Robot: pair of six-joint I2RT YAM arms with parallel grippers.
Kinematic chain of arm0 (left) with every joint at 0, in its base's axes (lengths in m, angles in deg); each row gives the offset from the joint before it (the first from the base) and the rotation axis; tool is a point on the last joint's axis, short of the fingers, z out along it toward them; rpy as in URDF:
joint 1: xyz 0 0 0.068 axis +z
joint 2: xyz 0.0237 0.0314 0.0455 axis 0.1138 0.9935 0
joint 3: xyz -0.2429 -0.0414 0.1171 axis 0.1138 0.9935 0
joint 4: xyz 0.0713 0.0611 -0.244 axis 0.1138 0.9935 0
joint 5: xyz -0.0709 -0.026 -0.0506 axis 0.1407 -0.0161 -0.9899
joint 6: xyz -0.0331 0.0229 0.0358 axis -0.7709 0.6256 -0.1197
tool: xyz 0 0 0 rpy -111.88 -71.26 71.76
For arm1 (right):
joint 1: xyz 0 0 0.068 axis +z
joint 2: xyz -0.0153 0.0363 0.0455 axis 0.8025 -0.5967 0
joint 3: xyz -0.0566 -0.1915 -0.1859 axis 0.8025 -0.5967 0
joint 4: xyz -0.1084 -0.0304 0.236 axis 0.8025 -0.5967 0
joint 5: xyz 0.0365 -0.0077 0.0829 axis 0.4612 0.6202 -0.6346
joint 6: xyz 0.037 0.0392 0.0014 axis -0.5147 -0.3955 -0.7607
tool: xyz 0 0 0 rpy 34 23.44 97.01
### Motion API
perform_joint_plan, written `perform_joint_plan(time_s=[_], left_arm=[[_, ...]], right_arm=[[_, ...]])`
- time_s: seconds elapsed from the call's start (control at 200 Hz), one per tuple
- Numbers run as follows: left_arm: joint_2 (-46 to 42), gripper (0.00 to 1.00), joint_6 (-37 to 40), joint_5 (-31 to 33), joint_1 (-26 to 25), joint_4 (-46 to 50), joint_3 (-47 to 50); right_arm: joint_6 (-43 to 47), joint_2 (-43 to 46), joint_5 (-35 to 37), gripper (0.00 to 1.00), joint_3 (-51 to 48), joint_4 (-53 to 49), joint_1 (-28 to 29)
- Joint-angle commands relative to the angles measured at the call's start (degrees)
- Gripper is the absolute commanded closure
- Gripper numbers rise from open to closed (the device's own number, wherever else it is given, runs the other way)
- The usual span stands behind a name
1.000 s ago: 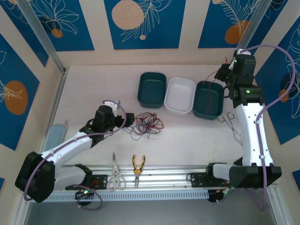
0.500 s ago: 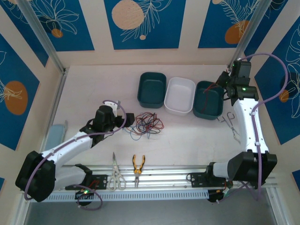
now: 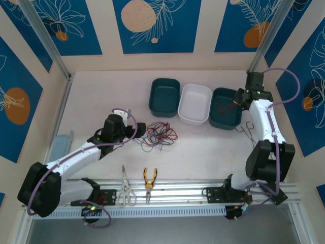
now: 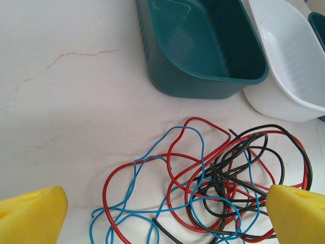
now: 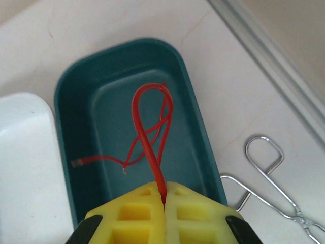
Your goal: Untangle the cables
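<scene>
A tangle of red, blue and black cables (image 3: 159, 134) (image 4: 213, 178) lies on the table in front of the bins. My left gripper (image 3: 140, 131) (image 4: 165, 213) hovers at its left side, open, the yellow fingers (image 4: 30, 213) spread wide over the wires and touching none. One red cable (image 5: 150, 132) (image 3: 223, 105) loops inside the right teal bin (image 5: 200, 137) (image 3: 226, 122). My right gripper (image 5: 163, 201) (image 3: 237, 97) is shut on the red cable's near end, just above the bin's right side.
A left teal bin (image 3: 164, 95) (image 4: 203, 46) and a white bin (image 3: 195, 103) (image 4: 284, 56) stand beside the right one. Metal tongs (image 3: 250, 134) (image 5: 274, 178) lie right of the bins. Scissors (image 3: 124, 188) and pliers (image 3: 149, 180) rest near the front rail.
My right arm has lowered, carrying the red cable further down into the right teal bin. The left arm has not moved.
</scene>
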Motion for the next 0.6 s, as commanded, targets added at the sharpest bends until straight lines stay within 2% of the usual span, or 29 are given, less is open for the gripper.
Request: perform_joint_plan(time_s=[0.0, 0.595], left_arm=[[0.84, 0.00, -0.44, 0.78, -0.27, -1.19, -0.98], [2.04, 0.00, -0.52, -0.04, -0.31, -2.23, -0.77]], right_arm=[[0.31, -3.16, -2.28, 1.00, -0.04, -0.19, 0.60], [0.56, -19.22, -3.57, 1.00, 2.93, -4.29, 1.78]])
